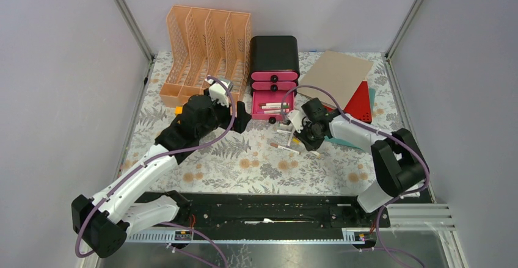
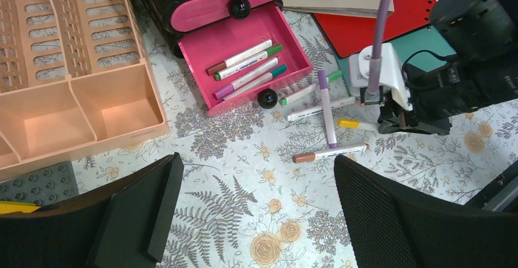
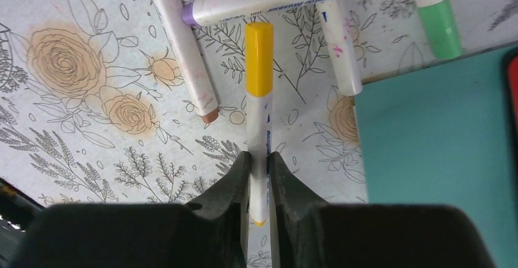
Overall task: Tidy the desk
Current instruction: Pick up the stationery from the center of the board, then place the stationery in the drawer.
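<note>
The desk (image 1: 244, 170) is covered by a fern-and-flower cloth. My right gripper (image 3: 259, 161) is shut on a yellow-capped white marker (image 3: 259, 91), low over the cloth; it also shows in the top view (image 1: 299, 135) and the left wrist view (image 2: 391, 124). Loose markers lie around it: purple (image 2: 327, 109), brown (image 2: 330, 153), green (image 2: 305, 91). The bottom pink drawer (image 2: 244, 54) of the black drawer box (image 1: 273, 57) stands open with several markers inside. My left gripper (image 2: 253, 213) is open and empty above the cloth, left of the drawer (image 1: 241, 118).
An orange file rack (image 1: 204, 48) stands at the back left, with a grey studded plate (image 2: 40, 182) beside it. A brown card (image 1: 336, 72), red folder (image 1: 360, 103) and teal sheet (image 3: 434, 140) lie at the back right. A black knob (image 2: 267, 98) fronts the drawer.
</note>
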Robot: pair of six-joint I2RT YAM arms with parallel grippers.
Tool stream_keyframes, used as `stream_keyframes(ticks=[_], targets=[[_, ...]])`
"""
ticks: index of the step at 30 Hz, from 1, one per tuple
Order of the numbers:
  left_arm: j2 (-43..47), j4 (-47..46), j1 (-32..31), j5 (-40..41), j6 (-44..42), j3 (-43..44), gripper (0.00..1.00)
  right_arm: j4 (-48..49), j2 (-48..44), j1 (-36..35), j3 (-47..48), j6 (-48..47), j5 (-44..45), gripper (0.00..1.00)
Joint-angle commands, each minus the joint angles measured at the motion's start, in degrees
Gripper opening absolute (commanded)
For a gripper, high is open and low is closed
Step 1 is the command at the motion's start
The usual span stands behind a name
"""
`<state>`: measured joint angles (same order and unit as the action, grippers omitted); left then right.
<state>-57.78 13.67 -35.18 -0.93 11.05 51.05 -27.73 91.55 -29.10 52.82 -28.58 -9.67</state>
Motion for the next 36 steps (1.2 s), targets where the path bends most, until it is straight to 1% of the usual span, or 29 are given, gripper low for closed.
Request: stream_keyframes(ticks=[1,6,8,10,13,20,25,28,30,31,34,35,36], targets=[[1.74,-1.98,0.29,-0.05,0.38,0.86,0.99,-1.13,-5.44,-0.53,1.01,-3.30,-1.31,0.00],[2.58,-1.98,0.37,0.75,0.21,0.73,0.99,-0.91,-8.72,-0.60,0.90,-4.90,-1.45,0.00],[3.30,-2.34,0.45,2.75,0.11,0.44,0.99,-0.37,-9.93,-0.52,1.27,-6.16,-1.61,0.00],[4.17,-2.78,0.61,3.54,0.19,0.09,0.99,-0.43,-10.18,-0.59,2.83,-7.74,-1.33,0.00],[6.08,-3.69,0.81,4.96,0.20,-0.58,0.99,-1.90,-8.62,-0.54,7.85,-11.46,-0.12,0.00],[10.46,-6.27,1.24,8.69,-0.10,-2.70,0.99,-3.46,-0.01,-1.56,22.09,-18.32,0.88,0.00],[11.97,-7.76,1.63,9.73,-0.06,-3.93,0.99,-2.55,8.55,-3.58,31.77,-20.37,3.09,0.00],[11.99,-7.77,1.89,9.81,-0.06,-3.94,0.99,-1.44,13.62,-4.88,36.10,-20.69,6.23,0.01],[11.95,-7.62,2.02,9.75,-0.06,-3.94,0.99,-0.85,16.86,-5.76,38.39,-20.89,8.57,0.06],[11.95,-7.72,2.04,9.72,-0.06,-3.89,0.99,-0.62,18.45,-6.07,39.32,-20.67,9.26,0.13],[11.86,-7.75,2.22,9.41,-0.07,-3.92,0.99,-0.54,21.87,-6.86,41.60,-19.01,11.99,0.39],[11.76,-7.78,2.24,9.22,-0.06,-3.93,0.99,-0.61,22.29,-7.01,42.00,-18.13,12.39,0.49],[11.76,-7.85,2.22,8.96,-0.13,-3.98,0.99,-0.58,22.24,-7.02,42.06,-17.24,12.19,0.54]])
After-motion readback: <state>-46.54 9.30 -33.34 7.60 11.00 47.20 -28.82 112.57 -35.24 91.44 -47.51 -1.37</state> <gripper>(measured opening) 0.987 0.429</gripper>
